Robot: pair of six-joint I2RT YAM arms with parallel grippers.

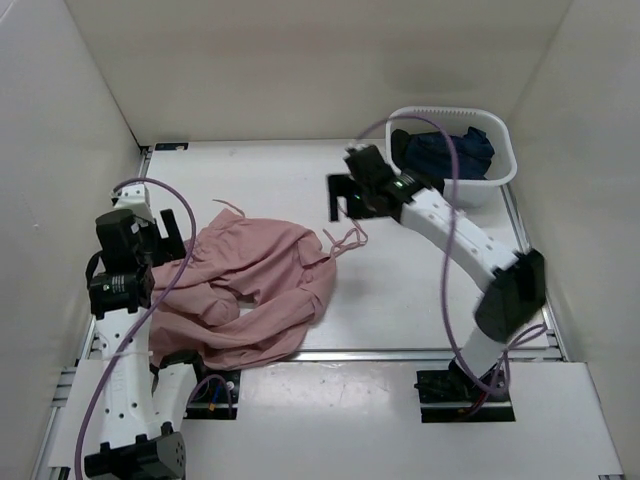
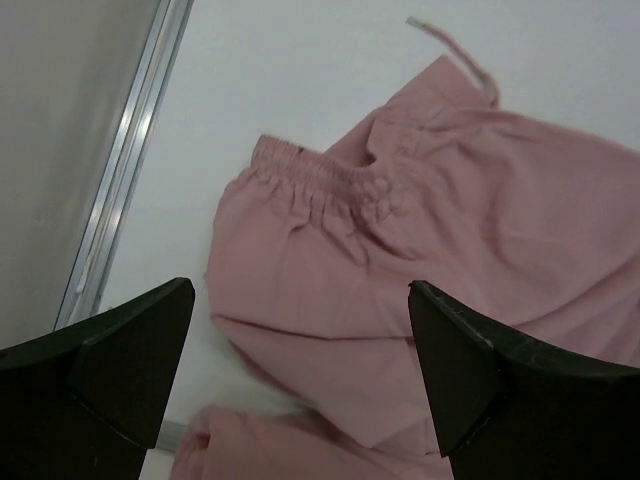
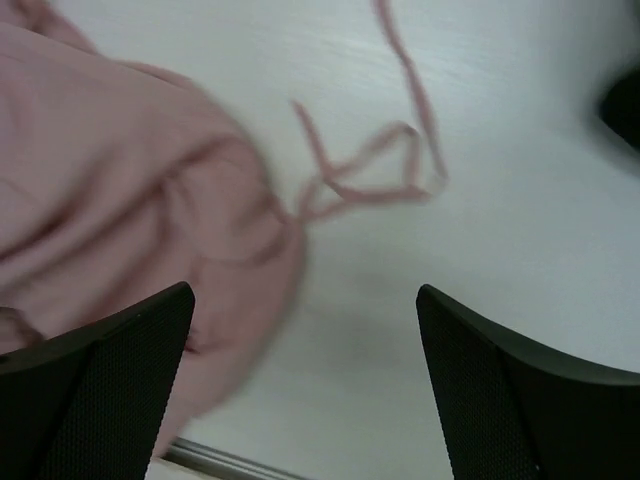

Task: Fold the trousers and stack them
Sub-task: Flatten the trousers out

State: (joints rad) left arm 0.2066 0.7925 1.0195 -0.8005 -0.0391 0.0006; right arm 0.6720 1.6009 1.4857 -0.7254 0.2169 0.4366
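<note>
The dusty-pink trousers [image 1: 255, 290] lie crumpled on the left half of the table, legs bunched toward the near edge. Their thin drawstrings [image 1: 345, 238] trail to the right. My left gripper [image 1: 172, 228] is open and empty, hovering at the trousers' left edge; its wrist view shows the elastic waistband [image 2: 320, 180] below the open jaws. My right gripper [image 1: 342, 198] is open and empty, raised above the table just right of the trousers. Its wrist view shows the drawstrings [image 3: 370, 180] and the cloth's edge [image 3: 120, 200], blurred.
A white basket [image 1: 496, 175] at the back right holds a dark navy-blue garment [image 1: 445, 150]. White walls enclose the table on the left, back and right. A metal rail [image 1: 400, 353] runs along the near edge. Purple cables loop over both arms.
</note>
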